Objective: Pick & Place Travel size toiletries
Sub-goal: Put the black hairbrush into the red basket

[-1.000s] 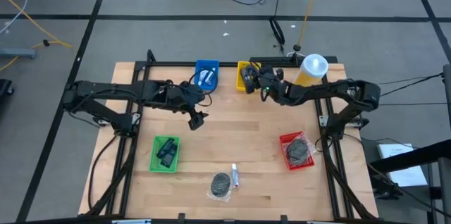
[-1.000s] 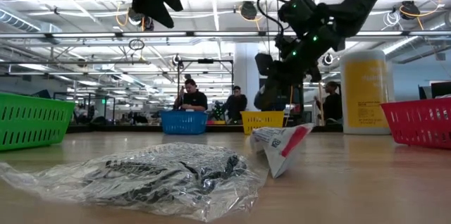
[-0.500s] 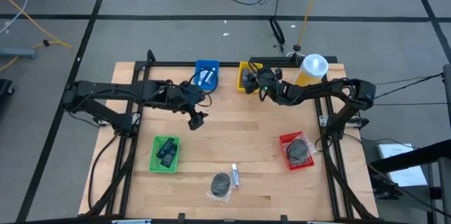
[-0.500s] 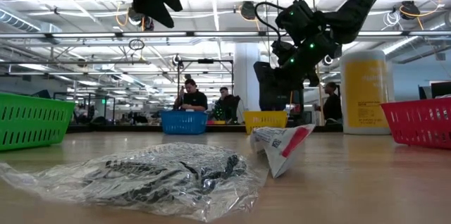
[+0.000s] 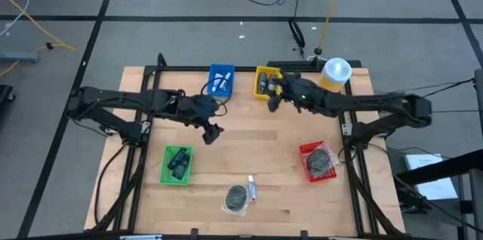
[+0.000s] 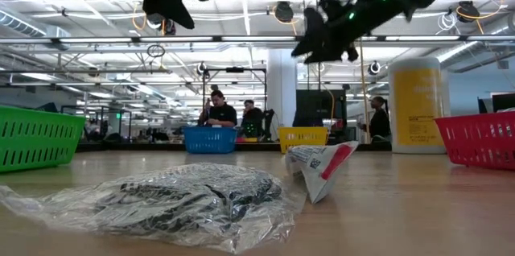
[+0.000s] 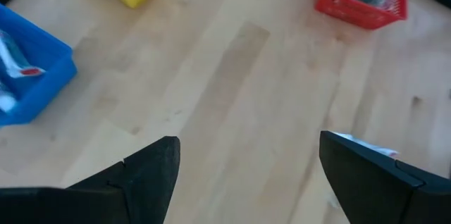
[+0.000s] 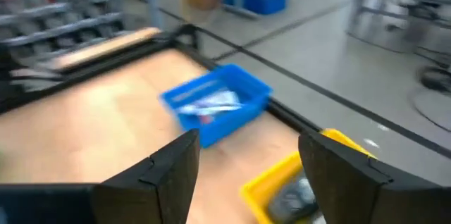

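Observation:
One small white tube [image 5: 252,189] lies flat on the table near the front edge, next to a clear bag with dark contents [image 5: 236,198]. It also shows in the low view [image 6: 319,166]. More white tubes lie in the blue bin [image 5: 221,80] at the far edge; they also show in the right wrist view [image 8: 208,103]. My left gripper [image 5: 212,132] is open and empty, high over the table's middle. My right gripper [image 5: 273,96] is open and empty, in the air by the yellow bin [image 5: 266,81].
A green bin [image 5: 177,163] stands at the near left and a red bin [image 5: 317,161] at the near right, both with dark things inside. A tall yellow bottle with a white cap [image 5: 336,74] stands at the far right. People stand in the room behind the table.
My right gripper has risen from down at the yellow bin to well above it, tipping as it went, and its arm has stretched out. My left gripper has shifted slightly toward the near edge and turned a little.

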### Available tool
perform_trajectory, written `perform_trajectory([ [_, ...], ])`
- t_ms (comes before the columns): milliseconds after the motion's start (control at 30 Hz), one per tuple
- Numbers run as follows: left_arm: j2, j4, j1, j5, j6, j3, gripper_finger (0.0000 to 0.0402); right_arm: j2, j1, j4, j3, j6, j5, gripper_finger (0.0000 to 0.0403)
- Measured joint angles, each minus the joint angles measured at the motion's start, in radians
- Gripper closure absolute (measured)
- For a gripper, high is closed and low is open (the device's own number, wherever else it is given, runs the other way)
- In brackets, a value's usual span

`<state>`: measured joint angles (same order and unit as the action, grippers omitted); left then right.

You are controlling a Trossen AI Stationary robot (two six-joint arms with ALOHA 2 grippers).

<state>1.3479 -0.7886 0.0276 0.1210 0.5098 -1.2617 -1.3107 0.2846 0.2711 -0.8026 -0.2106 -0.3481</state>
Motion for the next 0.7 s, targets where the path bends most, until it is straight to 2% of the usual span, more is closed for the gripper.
perform_trajectory([
  [267, 0.012, 0.004, 0.085, -0.001, 0.104, 0.0, 0.0069, 0.177, -0.2, -0.145, 0.0, 0.034, 0.059, 0.0185],
  [467, 0.076, 0.043, 0.17, -0.051, 0.157, 0.001, 0.0069, 0.192, -0.314, -0.161, 0.0, 0.013, 0.061, 0.0191],
  [700, 0.202, 0.154, 0.272, -0.045, 0.184, 0.001, 0.0069, 0.183, -0.37, -0.19, 0.001, 0.009, 0.06, 0.0191],
])
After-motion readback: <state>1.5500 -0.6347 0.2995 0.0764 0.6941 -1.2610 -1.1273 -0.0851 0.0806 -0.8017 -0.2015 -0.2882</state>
